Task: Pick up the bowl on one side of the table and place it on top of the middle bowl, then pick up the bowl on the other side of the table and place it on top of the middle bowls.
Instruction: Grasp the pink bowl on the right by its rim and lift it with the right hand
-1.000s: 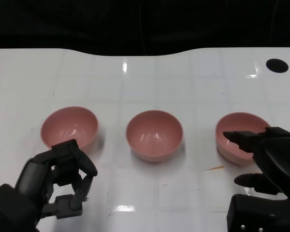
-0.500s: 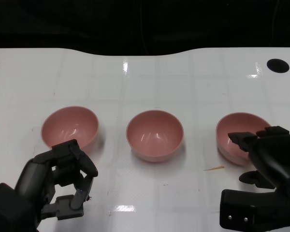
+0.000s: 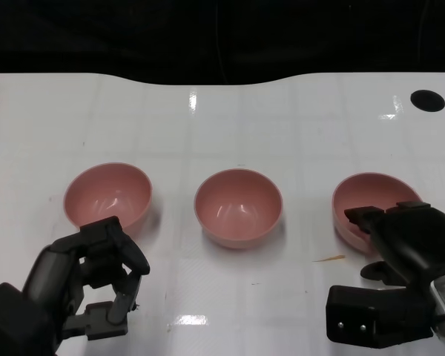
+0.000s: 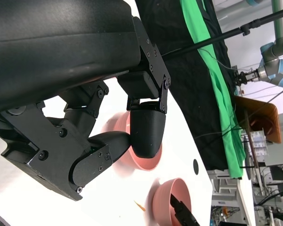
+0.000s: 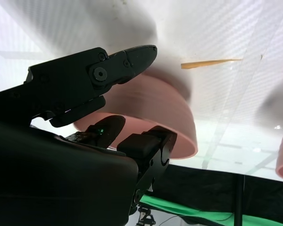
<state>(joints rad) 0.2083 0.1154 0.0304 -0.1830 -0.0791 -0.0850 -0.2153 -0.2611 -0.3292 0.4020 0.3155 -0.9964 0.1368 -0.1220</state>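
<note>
Three pink bowls stand in a row on the white table: the left bowl (image 3: 107, 194), the middle bowl (image 3: 238, 206) and the right bowl (image 3: 367, 199). My right hand (image 3: 409, 241) is at the right bowl's near rim. In the right wrist view its fingers (image 5: 108, 70) straddle the rim of the right bowl (image 5: 165, 113), one outside the wall and one inside, with a gap showing. That bowl still sits on the table. My left hand (image 3: 93, 271) hovers just in front of the left bowl, fingers curled in and holding nothing.
A thin orange sliver (image 3: 328, 259) lies on the table left of my right hand. Black holes (image 3: 427, 100) mark the far corners. The table's back edge meets a dark backdrop. The left wrist view shows green cloth (image 4: 212, 70) beyond the table.
My right hand's fingers have come down at the right bowl's near rim, and that forearm has swung inward. The left hand and all bowls stay put.
</note>
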